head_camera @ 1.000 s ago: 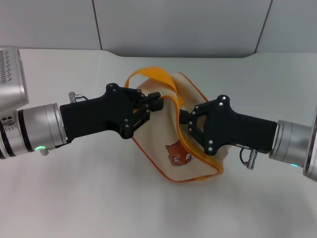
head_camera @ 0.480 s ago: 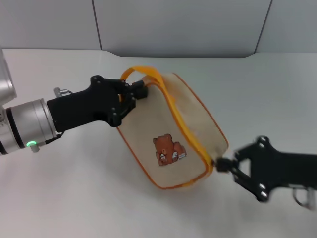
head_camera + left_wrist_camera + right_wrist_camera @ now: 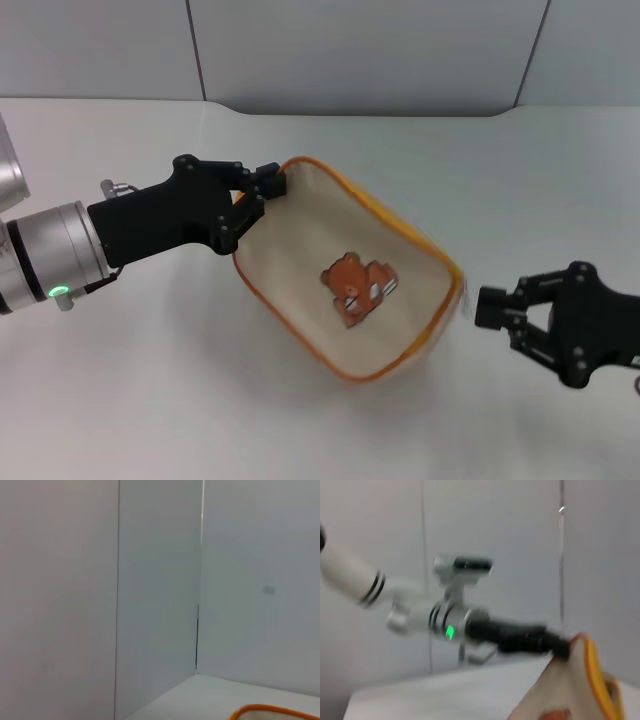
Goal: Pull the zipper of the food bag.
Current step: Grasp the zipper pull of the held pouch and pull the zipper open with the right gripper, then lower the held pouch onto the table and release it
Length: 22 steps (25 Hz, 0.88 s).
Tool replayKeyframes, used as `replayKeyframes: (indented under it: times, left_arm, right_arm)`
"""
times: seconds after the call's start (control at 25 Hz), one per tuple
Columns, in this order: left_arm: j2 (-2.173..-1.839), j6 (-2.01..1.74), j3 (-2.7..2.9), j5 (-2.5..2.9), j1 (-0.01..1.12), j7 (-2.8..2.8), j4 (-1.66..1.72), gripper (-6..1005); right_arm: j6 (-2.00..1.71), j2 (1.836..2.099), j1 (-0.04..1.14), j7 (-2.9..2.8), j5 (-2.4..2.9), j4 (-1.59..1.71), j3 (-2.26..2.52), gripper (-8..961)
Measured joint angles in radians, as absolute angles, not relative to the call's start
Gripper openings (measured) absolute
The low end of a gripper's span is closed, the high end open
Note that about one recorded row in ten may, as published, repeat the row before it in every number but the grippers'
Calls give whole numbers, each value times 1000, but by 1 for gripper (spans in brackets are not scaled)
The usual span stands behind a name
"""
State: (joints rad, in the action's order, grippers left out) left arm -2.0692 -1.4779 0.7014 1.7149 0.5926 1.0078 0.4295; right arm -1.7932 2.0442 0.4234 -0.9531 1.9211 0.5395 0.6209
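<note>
The food bag [image 3: 330,250], cream with orange piping and a bear print [image 3: 358,288], lies tilted at the table's middle. The zipper [image 3: 400,222] shows as an orange band along its far right edge; I cannot make out the pull. My left gripper [image 3: 268,186] is shut on the bag's upper left corner. My right gripper [image 3: 490,306] is nearly shut, a small gap to the right of the bag's right corner, touching nothing. The right wrist view shows the bag [image 3: 565,692], an orange band [image 3: 592,667] and the left arm [image 3: 510,636] holding its corner. The left wrist view shows only the bag's orange rim [image 3: 272,711].
The white table [image 3: 150,400] spreads around the bag. A grey panelled wall [image 3: 350,50] stands along its far edge.
My right gripper has let go at the bag's right corner and drawn back to the right. The bag has swung round in my left gripper, and the orange handle no longer shows.
</note>
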Motion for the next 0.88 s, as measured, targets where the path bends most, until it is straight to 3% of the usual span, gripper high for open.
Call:
replayKeyframes:
  times: [0.28, 0.76, 0.88]
  left_arm:
    - [-2072, -1455, 700, 1715, 579, 1023, 418, 58]
    - [-2073, -1412, 693, 1634, 580, 1039, 350, 50]
    - [-2069, -1466, 694, 1602, 562, 1069, 361, 215]
  right_arm:
    - [-1885, 2037, 430, -996, 1847, 477, 519, 134]
    - [-1834, 2037, 448, -1019, 1851, 458, 523, 627]
    - [-1834, 2031, 450, -1029, 1851, 453, 524, 747]
